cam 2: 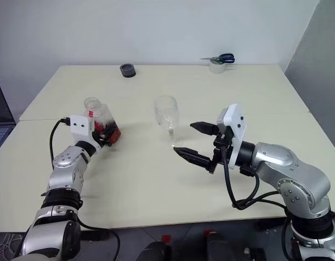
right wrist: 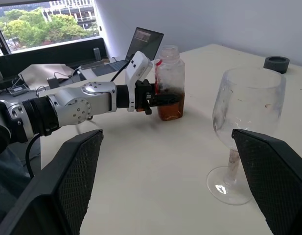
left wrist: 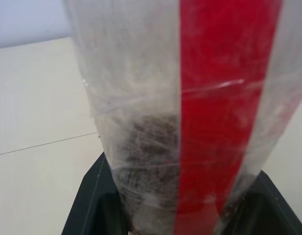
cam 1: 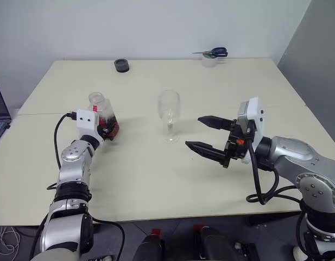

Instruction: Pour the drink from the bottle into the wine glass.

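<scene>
Left hand [cam 1: 106,126] pinching uncapped bottle [cam 1: 102,116] low on body. Right hand [cam 1: 206,135] spread beside empty glass [cam 1: 169,115]. Risk: early tilt spills drink [right wrist: 171,105] on surface [cam 1: 156,174].

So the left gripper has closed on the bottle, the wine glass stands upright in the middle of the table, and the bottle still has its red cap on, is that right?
Not quite. The bottle has no cap: the right wrist view shows its mouth open. The rest holds: the left gripper is closed on the bottle, and the wine glass stands upright mid-table.
</scene>
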Motion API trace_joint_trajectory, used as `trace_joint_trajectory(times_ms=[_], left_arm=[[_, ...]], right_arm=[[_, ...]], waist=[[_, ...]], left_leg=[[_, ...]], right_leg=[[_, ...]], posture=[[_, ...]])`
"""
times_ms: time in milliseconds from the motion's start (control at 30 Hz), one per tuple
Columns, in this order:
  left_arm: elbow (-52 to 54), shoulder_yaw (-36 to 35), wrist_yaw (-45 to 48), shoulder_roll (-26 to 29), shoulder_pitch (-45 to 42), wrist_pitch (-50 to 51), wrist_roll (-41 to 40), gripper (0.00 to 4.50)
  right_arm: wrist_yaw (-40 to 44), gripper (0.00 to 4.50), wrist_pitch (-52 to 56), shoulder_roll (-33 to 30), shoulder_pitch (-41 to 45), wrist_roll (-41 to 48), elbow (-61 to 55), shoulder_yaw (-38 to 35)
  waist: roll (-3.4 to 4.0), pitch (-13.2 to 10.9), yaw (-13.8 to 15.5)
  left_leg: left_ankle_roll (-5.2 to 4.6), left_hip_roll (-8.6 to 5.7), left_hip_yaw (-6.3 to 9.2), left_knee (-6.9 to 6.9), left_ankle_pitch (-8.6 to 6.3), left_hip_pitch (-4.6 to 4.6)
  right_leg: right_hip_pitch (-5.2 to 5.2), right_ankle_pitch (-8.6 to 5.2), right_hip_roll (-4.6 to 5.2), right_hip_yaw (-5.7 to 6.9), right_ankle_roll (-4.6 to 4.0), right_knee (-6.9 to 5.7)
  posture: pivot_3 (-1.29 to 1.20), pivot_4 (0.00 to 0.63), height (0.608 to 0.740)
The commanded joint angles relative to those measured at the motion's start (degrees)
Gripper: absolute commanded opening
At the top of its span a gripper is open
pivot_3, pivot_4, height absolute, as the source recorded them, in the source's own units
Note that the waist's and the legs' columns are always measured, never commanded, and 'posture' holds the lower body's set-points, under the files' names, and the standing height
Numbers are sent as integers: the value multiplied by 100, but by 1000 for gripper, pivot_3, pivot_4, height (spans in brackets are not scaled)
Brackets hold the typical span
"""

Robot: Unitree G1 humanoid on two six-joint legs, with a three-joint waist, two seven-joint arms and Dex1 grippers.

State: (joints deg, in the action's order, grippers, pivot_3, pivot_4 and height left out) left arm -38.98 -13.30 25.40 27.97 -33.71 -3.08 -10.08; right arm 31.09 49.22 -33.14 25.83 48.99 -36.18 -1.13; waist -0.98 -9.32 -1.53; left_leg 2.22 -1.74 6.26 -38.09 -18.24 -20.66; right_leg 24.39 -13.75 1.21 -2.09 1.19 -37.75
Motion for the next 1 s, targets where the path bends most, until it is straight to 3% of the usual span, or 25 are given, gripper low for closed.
trace_joint_trajectory(times_ms=[33, 433, 700, 1000], left_arm=[[61, 55, -136, 134, -110, -109, 185, 1767], [372, 1105, 342, 567, -1254, -413, 1175, 1767], [-21, 1755, 849, 797, -2302, -1149, 1796, 1767], [-683, 2181, 1110, 1123, -2877, -2070, 2326, 1767]], right_arm=[[1, 4500, -194, 41, 71, -64, -132, -8], [55, 4500, -986, 273, 360, -909, 342, 142], [266, 4500, -1645, 519, 649, -1477, 950, 322], [382, 4500, -1972, 802, 722, -1766, 1174, 426]], waist=[[0, 0, 0], [-6, -2, -2], [-6, -2, -10], [-6, -2, -44]], left_leg=[[0, 0, 0, 0, 0, 0], [0, -7, 2, -9, 0, -13], [0, -12, -15, -8, 1, -19], [-1, -9, -42, -5, 2, -36]], right_leg=[[0, 0, 0, 0, 0, 0], [11, 1, 0, 12, 2, -6], [29, 1, 0, 9, 2, -17], [74, 1, -2, -13, 2, -37]], posture=[[0, 150, 740], [0, 150, 740], [0, 150, 740], [0, 150, 740]])
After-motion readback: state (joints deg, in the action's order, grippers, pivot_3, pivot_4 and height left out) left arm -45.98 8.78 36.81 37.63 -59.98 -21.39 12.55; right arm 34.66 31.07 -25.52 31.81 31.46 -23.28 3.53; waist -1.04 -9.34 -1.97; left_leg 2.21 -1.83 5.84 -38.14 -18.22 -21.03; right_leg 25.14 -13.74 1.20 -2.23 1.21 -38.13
